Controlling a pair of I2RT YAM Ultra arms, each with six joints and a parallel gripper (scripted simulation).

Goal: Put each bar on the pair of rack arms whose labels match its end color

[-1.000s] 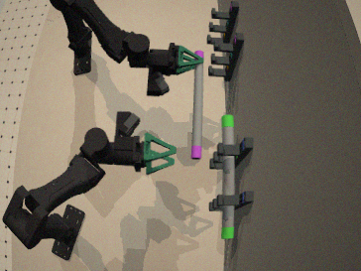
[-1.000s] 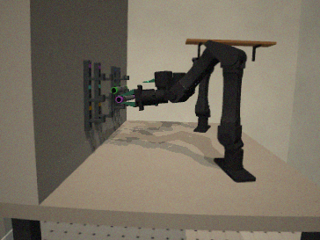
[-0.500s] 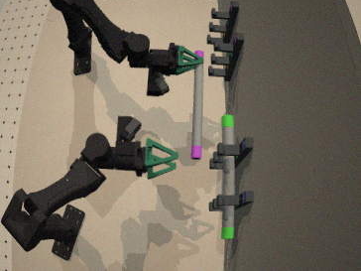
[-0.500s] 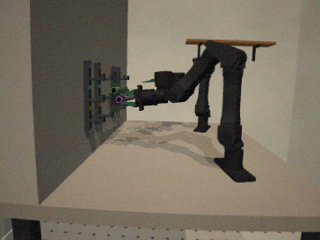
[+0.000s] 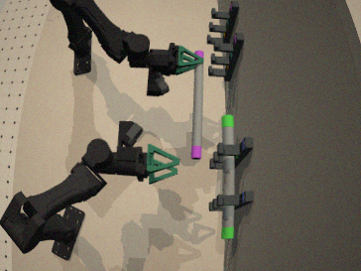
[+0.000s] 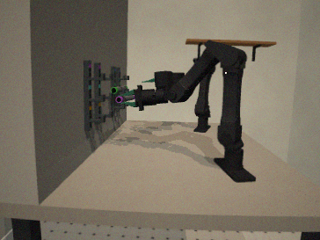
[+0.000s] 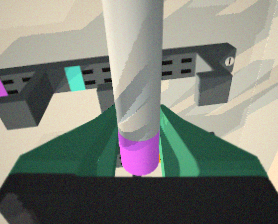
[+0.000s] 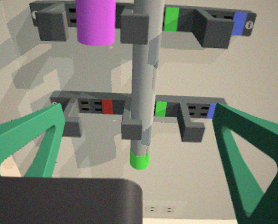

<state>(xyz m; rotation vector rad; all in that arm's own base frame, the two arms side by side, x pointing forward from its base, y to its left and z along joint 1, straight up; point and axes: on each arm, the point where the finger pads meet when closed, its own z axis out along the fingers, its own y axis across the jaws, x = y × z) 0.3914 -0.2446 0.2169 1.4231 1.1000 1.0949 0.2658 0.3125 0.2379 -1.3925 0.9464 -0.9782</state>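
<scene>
A bar with magenta ends (image 5: 197, 105) (image 6: 120, 99) (image 7: 135, 65) (image 8: 95, 25) is level, spanning from the left rack (image 5: 240, 46) (image 6: 87, 99) (image 7: 177, 66) towards the right rack, in front of the arm tips. My left gripper (image 5: 200, 61) (image 7: 138, 112) is shut on it near one end; its other end is free. The left rack's labels are magenta (image 6: 90, 66) on top, cyan (image 6: 90, 88) in the middle, orange (image 6: 90, 108) lowest. A green-ended bar (image 5: 228, 177) (image 6: 115, 90) (image 8: 141, 75) lies on the right rack's middle arms, beside green labels (image 8: 171, 19). My right gripper (image 5: 178, 166) (image 8: 138, 112) is open and empty.
The right rack (image 8: 120, 106) also has blue labels (image 8: 239, 24) on top and red (image 8: 107, 106) lowest. The magenta bar's free end is between my right gripper and this rack. A dark wall (image 5: 307, 130) (image 6: 66, 115) stands behind both racks. A wooden shelf (image 6: 230, 42) hangs behind the arms.
</scene>
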